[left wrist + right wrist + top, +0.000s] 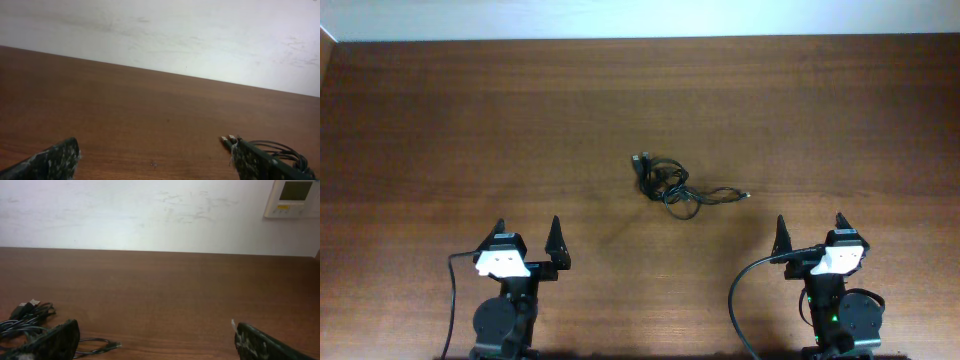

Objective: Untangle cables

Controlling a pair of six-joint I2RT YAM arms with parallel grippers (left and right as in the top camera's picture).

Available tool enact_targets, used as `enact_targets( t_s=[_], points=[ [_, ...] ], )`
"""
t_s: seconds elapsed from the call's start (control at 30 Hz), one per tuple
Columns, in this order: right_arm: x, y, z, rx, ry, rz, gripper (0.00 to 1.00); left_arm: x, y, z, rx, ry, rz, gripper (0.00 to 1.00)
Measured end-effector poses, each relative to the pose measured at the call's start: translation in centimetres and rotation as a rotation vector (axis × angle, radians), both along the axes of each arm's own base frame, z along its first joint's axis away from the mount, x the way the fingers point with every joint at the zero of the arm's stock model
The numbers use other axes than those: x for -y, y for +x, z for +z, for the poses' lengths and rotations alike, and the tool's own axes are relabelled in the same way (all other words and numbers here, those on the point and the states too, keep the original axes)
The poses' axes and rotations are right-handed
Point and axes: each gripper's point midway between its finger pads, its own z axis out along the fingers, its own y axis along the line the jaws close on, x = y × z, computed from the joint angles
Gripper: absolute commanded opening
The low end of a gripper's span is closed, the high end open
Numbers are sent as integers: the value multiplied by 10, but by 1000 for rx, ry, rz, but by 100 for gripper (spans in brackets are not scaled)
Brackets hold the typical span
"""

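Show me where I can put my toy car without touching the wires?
Bare table lies left and right of the cables, and behind them up to the wall. The strip between the left gripper and right gripper is bare too. Only the middle tangle is crowded.

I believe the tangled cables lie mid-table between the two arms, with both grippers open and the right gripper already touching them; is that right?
Not quite. The overhead view shows the right gripper apart from the cables, with bare table between them. The rest holds: the cables lie tangled mid-table, the right gripper is open, and the left gripper is open as well.
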Motion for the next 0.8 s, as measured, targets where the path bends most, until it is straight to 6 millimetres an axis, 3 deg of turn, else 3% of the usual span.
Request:
enact_targets(
  t_s=[0.8],
  points=[
    [0,0,0,0,0,0,99,0,0,7,27,-3,0,99]
  ],
)
